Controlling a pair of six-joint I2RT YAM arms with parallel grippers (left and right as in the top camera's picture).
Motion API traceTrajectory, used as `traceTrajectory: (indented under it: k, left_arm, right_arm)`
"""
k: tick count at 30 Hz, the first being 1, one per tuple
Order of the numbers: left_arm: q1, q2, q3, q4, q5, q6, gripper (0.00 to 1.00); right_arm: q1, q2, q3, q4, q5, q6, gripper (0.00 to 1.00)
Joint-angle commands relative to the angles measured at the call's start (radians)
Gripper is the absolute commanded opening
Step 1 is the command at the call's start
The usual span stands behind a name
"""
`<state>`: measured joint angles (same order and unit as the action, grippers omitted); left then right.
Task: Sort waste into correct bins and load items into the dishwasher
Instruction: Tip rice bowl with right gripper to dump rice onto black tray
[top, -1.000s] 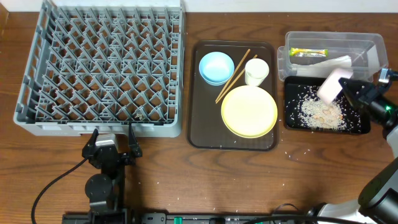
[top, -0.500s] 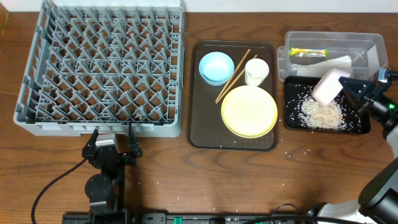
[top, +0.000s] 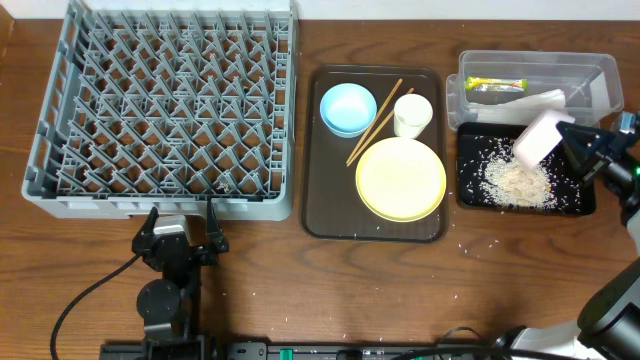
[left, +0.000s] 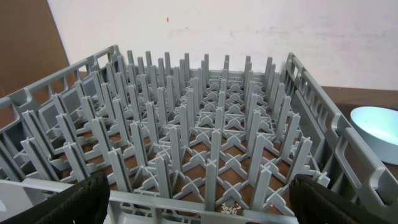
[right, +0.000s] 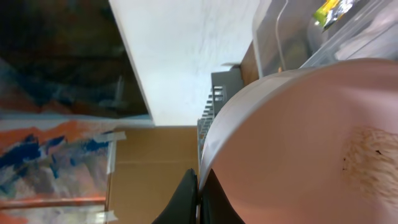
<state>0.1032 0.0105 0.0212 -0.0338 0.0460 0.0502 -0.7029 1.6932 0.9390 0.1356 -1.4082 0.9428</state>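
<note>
Right pincer (top: 563, 139) half-hidden by white bowl (top: 535, 141)

Table (top: 380, 290), dark brown wood grain; wall (left: 249, 31), plain white, behind; board panel (left: 28, 43), brown, left of wall; lighting even

I see the white bowl (right: 298, 143) run off the edges of my right wrist view. My left wrist view cuts off most of the blue bowl (left: 379, 127).
</note>
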Motion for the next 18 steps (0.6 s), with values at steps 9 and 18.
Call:
traceTrajectory:
  k: [9, 18]
  left_arm:
    - [0.005, -0.005, -0.017, -0.036, -0.016, 0.005, 0.94]
    - [0.005, -0.005, -0.017, -0.036, -0.016, 0.005, 0.94]
  right_arm:
    - [-0.014, 0.001, 0.002, 0.004, -0.038, -0.049, 0.01]
    - [0.043, 0.002, -0.005, -0.189, 0.084, -0.257, 0.01]
